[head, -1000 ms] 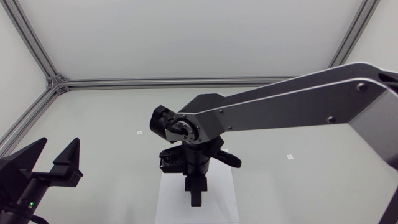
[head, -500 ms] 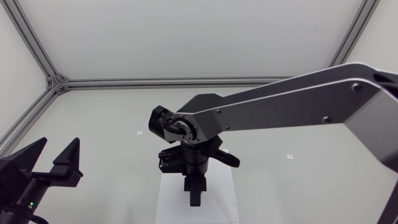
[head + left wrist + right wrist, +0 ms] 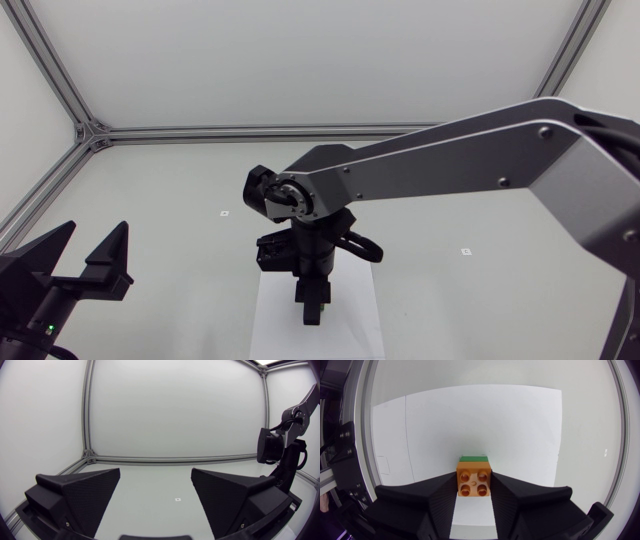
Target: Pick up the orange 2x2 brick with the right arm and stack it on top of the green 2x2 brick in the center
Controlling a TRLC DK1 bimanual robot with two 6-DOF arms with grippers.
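- Since a second ago, the right arm's long silver link has swung up and looms larger in the head view. The right gripper [image 3: 312, 308] has stayed low over the white sheet [image 3: 270, 325], and the cable loop by the wrist has bulged outward.
- That arm comes in from 3 o'clock and hangs over the sheet, at about 6 o'clock from the table's middle.
- In the right wrist view its two wedge fingers are closed to brick width on the orange 2x2 brick [image 3: 474, 483], one pad on each opposite side wall, with the four studs facing the camera.
- A strip of the green 2x2 brick [image 3: 473, 458] shows just beyond the orange one, on its 12 o'clock side ahead of the fingers. The orange brick looks to be over it, but I cannot tell whether it is seated.
- The left gripper [image 3: 95, 240] rests at 8 o'clock, spread wide and holding nothing.
- Handling, as I judge it: the orange brick is small, light, rigid plastic with smooth walls that could slip or twist under a weak pinch. Flat opposite sides are the right hold, leaving the studs and the hollow underside free. Seating it probably needs a square, straight-down press.
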